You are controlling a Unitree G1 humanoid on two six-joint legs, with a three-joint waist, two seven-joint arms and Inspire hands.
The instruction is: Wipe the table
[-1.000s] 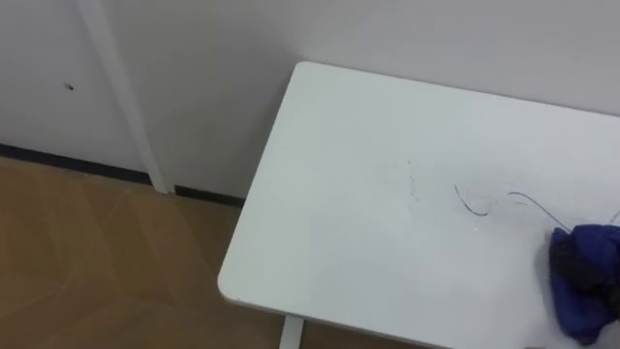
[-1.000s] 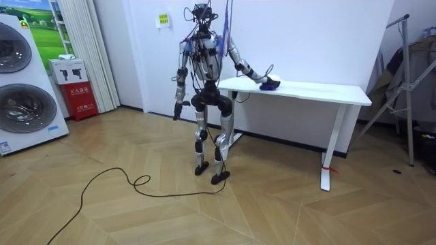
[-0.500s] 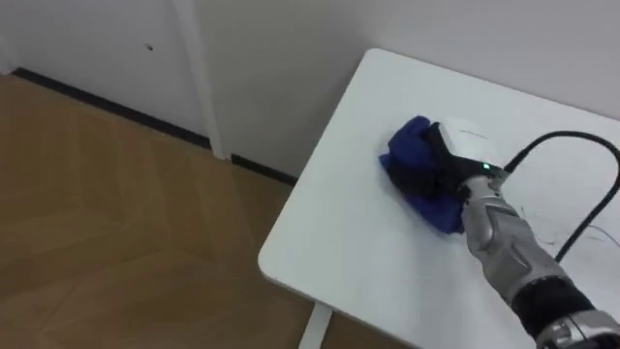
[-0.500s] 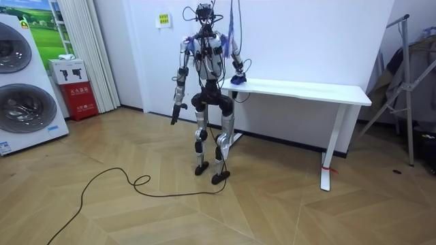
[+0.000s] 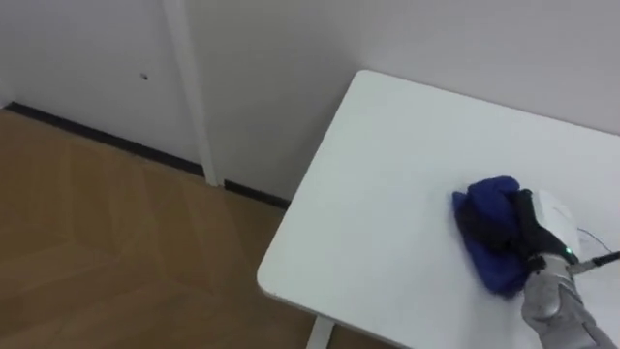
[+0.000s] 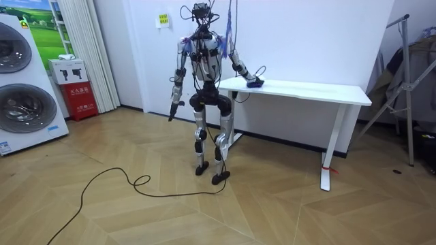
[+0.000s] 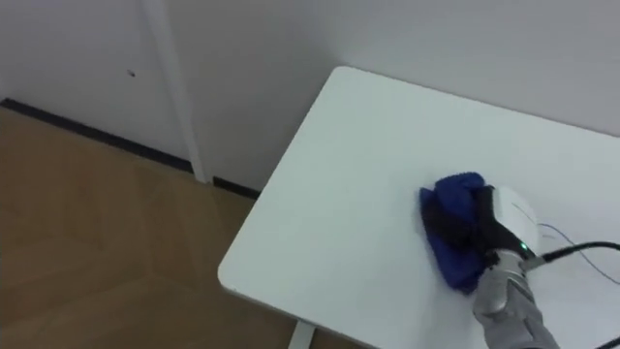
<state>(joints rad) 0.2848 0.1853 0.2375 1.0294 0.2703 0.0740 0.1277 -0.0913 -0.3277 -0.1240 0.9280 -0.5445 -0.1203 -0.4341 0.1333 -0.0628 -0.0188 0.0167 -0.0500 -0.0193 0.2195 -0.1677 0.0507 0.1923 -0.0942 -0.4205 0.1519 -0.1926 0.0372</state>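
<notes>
In the left eye view, the blue cloth (image 5: 496,271) has slid rightward from the left end of the table (image 5: 387,165) over the last half second. The right hand (image 5: 548,219) clutches it, fingers curled into the bunched fabric against the tabletop. In the room view, the left hand (image 6: 171,113) hangs beside the robot, which stands at the table's end, with a washing machine (image 6: 24,102) well apart.

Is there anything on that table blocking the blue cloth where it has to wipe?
Nothing visible does. The right hand has its fingers curled on the blue cloth, which lies on the white table. No other thing shows on the tabletop around it.
</notes>
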